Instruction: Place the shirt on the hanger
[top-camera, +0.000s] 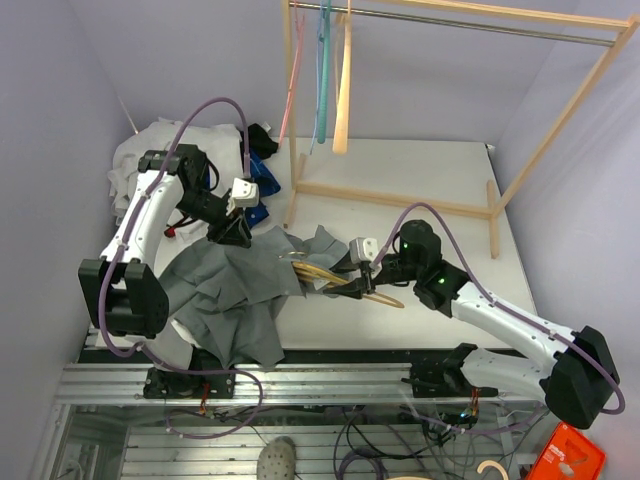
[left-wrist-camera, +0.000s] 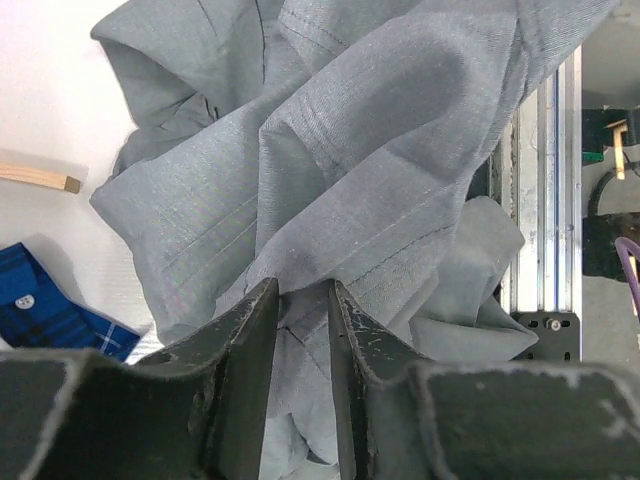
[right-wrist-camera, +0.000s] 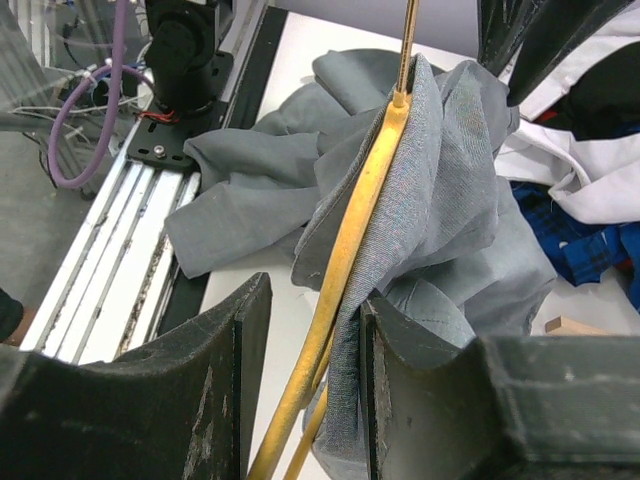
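Top: one shirt (top-camera: 235, 290) heaped on the table (top-camera: 420, 170), one hanger (top-camera: 330, 277) poking out; three spare hangers (top-camera: 322, 80) on the rack (top-camera: 290, 120).
Left wrist: left gripper (left-wrist-camera: 300, 290) jaws narrow, apparently pinching a shirt fold.
Right wrist: right gripper (right-wrist-camera: 315, 300) clamps the hanger bar, fabric draped over it.

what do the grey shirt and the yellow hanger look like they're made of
Shirt: thin woven cloth, slight sheen; fine weave, stitched seams and soft folds show. Hanger: probably hard plastic, smooth and glossy yellow, keeping a straight edge under the cloth.
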